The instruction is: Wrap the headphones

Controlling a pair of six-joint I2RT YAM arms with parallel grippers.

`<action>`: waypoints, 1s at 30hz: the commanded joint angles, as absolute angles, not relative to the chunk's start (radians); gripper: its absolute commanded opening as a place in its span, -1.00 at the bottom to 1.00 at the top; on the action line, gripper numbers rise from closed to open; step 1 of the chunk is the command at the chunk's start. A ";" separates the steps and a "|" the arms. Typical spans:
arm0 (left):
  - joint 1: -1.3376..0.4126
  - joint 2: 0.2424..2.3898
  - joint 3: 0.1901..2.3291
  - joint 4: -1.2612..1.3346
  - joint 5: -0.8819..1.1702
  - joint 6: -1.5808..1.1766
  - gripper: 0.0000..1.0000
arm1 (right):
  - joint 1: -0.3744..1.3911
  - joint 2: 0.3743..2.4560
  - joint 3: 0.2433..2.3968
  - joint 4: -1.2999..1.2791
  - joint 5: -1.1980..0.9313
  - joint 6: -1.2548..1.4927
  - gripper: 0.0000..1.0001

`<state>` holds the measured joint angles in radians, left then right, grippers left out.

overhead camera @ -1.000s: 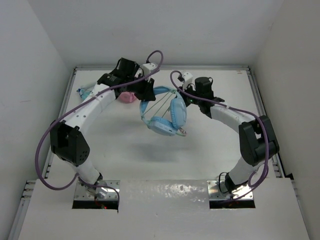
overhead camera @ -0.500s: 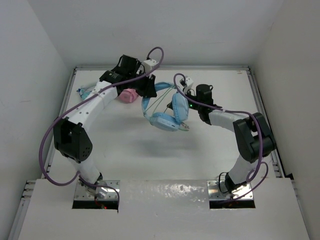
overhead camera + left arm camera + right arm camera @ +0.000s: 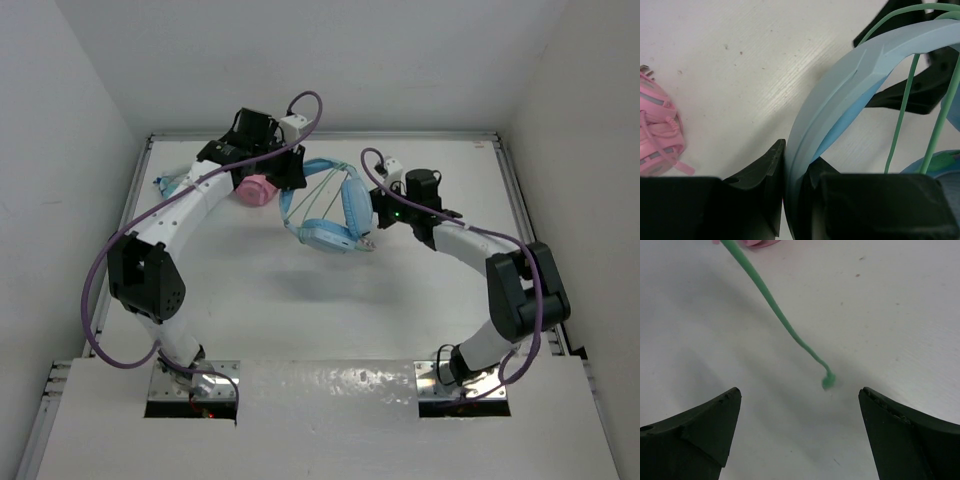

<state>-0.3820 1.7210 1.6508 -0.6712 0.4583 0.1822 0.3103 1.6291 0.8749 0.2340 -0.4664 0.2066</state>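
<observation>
**Change noted.** The right claw, nearly shut a second ago, now stands wide open with nothing between its fingers. Over the same second it has drawn slightly away from the headphones. The cable, which it appears to have been carrying, now hangs free. The left claw is unchanged and remains clamped on the headband near its middle.

**Meaning for the task.** In my judgement one pass of winding has just ended. Several green strands already run taut between the headband and the earcups. The tail is loose and not secured, so the wrap is well along but not finished. The tail would probably have to be taken up again, either for another turn or for tucking in.

**Position.** The headphones hang above the table at rear centre, carried only by the left claw. The earcups hang lowest, on the side toward the right claw. The right claw sits just beside the nearer earcup and does not touch it. In the right wrist view the cable's free end lies ahead of the open fingers, roughly midway between them, and touches neither. I cannot tell whether the tip rests on the table. Pink headphones lie just beside the left claw and play no part.
</observation>
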 commanded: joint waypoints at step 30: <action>-0.347 1.776 1.713 -0.512 0.275 0.080 -1.00 | 0.515 1.084 0.983 -0.189 -0.042 -0.076 0.98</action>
<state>-0.3534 1.7935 1.6512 -0.5949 0.2413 0.1383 0.3939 1.0489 0.9108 -0.1631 -0.0578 0.0456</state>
